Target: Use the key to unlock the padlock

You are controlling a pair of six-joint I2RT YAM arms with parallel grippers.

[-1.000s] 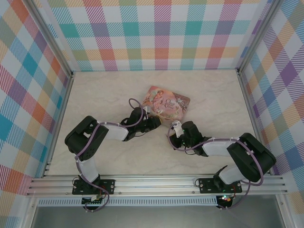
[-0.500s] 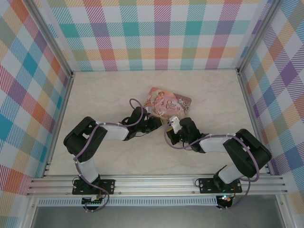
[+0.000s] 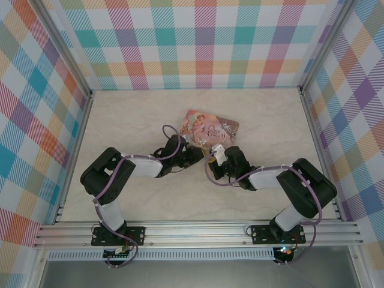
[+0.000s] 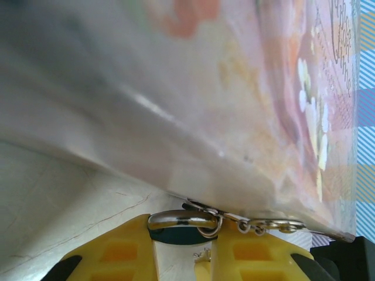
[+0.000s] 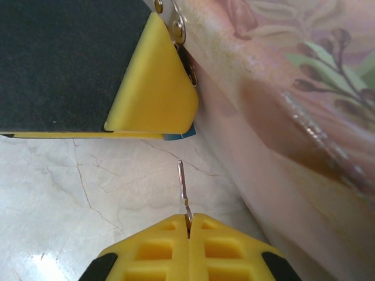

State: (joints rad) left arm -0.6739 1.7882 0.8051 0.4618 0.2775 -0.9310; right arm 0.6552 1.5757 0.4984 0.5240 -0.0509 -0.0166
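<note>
The left gripper [image 4: 183,246] clamps the tiny blue padlock with silvery shackle [image 4: 176,233] against the edge of the pink illustrated tin box [image 4: 234,117]. The right gripper [image 5: 188,225] pinches the thin silvery metal key [image 5: 183,187] beside that tin. The key looks light, stiff and slippery, so it is best held flat by its head.

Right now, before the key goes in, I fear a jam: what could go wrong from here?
1. The right hand pinches the key only at its end, so it may twist or slip on contact.
2. The padlock, held by the left hand, sits tight against the tin; the key could strike a finger or the tin.
</note>
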